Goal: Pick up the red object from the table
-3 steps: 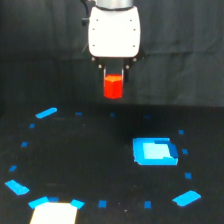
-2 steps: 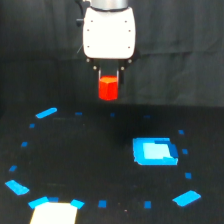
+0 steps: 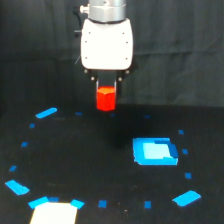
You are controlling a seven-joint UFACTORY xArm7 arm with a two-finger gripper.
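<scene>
Black table (image 3: 90, 165) lies below our gripper (image 3: 106, 92), which is clamped on the red object (image 3: 106, 98).

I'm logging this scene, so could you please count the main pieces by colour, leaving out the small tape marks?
Red: 1, the red block held in the gripper above the table.
Blue: 1, the blue square.
White: 1, the white piece at the bottom edge.
Total: 3.
</scene>
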